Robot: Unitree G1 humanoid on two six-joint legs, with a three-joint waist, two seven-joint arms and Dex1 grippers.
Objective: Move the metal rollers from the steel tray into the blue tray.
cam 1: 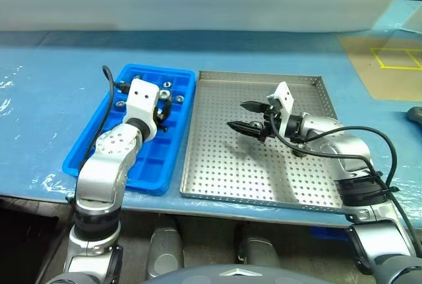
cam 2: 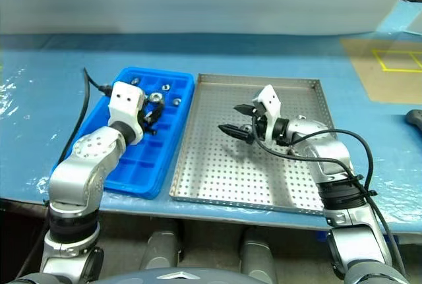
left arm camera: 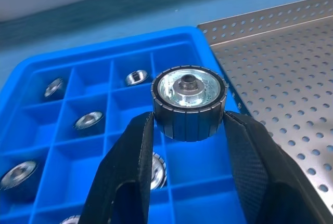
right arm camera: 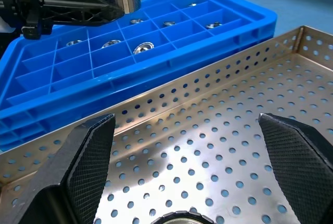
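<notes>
The left gripper (left arm camera: 188, 130) is pinching one metal roller (left arm camera: 188, 103) between its jaws, holding it above the blue tray (cam 1: 86, 149), over the compartments near the tray's far end, where several rollers (left arm camera: 89, 119) are already sitting one to a cell. The step in hand looks to be the placing of this roller: the next move is calling for lining it up over a bare compartment, lowering it, then spreading the jaws so it drops in flat. The right gripper (cam 1: 245, 117) is hovering with its jaws spread wide and holding nothing, low over the steel tray (cam 1: 250, 165), and another roller (right arm camera: 181, 218) is lying on the perforated floor just beneath it, likely the next pick. Both trays are resting side by side on the blue desk (cam 1: 39, 99).
</notes>
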